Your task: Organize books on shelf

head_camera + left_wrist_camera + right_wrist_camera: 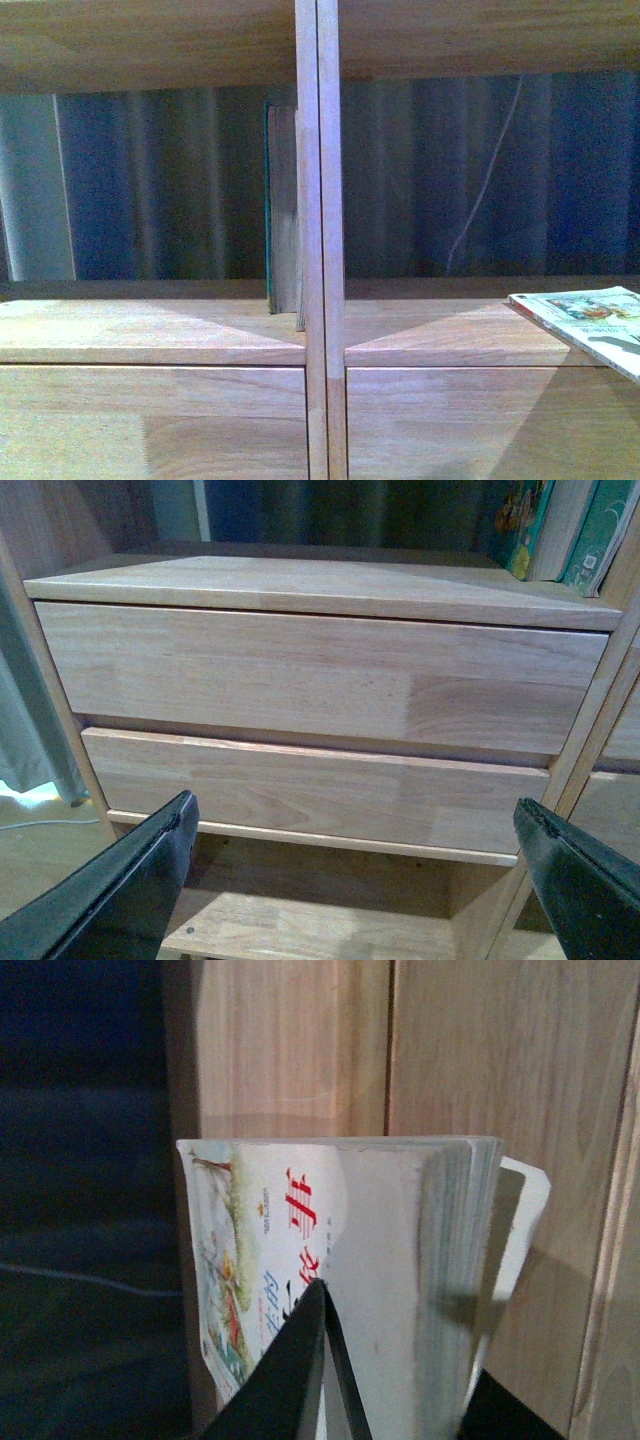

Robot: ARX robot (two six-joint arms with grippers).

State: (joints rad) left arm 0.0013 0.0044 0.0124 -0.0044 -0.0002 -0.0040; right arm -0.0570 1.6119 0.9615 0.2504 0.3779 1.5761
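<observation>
The light wood shelf [150,330] fills the front view, its doubled central upright [320,200] in the middle. A thicker teal book [283,210] stands upright in the left bay, against that upright. The thin pale paperback [590,318] pokes in at the lower right, tilted over the right bay's board. In the right wrist view my right gripper [400,1400] is shut on this paperback [400,1220], one black finger [300,1380] across its picture cover. My left gripper [355,880] is open low in front of the drawer fronts [300,680], holding nothing.
A dark blue curtain [150,190] and a thin white cable [480,190] show through the open back. Books [540,525] stand on the board above the drawers in the left wrist view. A low board [300,920] lies under the drawers; grey cloth [20,710] hangs beside them.
</observation>
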